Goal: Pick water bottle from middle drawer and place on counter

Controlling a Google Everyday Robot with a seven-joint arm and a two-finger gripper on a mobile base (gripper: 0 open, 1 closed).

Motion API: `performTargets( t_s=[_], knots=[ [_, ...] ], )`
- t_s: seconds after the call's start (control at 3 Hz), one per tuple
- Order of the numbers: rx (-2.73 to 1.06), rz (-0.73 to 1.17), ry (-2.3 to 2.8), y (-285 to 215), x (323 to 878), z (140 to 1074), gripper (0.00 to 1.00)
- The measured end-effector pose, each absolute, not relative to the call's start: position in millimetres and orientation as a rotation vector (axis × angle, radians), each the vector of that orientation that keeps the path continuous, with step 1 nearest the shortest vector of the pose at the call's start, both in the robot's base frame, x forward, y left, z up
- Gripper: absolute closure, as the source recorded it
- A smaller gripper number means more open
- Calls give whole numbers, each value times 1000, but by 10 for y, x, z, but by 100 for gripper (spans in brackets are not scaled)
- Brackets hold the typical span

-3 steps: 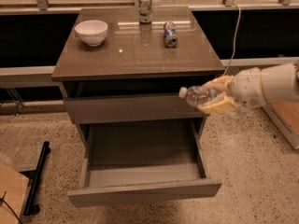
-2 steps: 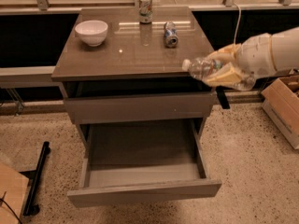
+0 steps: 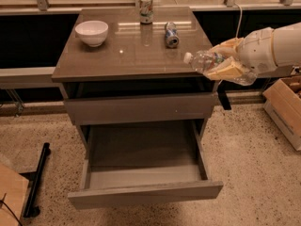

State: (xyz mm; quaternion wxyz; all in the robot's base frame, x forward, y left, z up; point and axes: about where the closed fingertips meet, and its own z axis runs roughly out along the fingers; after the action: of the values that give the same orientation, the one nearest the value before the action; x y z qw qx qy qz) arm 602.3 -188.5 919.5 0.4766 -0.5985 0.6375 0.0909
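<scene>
- Camera view: looks down at a small cabinet with drawers on a speckled floor.
- Shows the gripper [image 3: 225,60] out by the right side of the counter [image 3: 127,60], squeezed tight around the water bottle [image 3: 202,60].
- Holds the bottle sideways and up in the air, with the pale cap pointing left.
- Puts the cap end just over the right edge of the counter, not resting on anything.
- Leaves the middle drawer [image 3: 146,192] pulled out down low, with nothing to see inside.
- Shows a shut drawer with a taller front [image 3: 141,108] just above the open one.
- Has a white bowl [image 3: 91,32] at the back left of the counter.
- Also has a standing soda can [image 3: 146,8] at the back, and a tipped-over soda can [image 3: 171,34] near the bottle's cap but apart from it.
- Shows a cardboard box [image 3: 284,107] on the floor at the far right.
- Done already, judging from all this: reaching into the drawer, grabbing the bottle, lifting it up to counter height.
- Left to do: bring the bottle further in over the counter, lower it, set it down, let go.
- Looks like plenty of bare room at the front and middle of the counter.
- Best to keep away from the tipped-over can, to avoid a bump and a roll.
</scene>
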Motion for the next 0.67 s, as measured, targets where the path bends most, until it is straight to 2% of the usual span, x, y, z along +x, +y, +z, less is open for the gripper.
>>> performTargets(
  t_s=[0.67],
  knots=[
    [-1467,18,1366,-1432,6574,9651,100]
  ],
)
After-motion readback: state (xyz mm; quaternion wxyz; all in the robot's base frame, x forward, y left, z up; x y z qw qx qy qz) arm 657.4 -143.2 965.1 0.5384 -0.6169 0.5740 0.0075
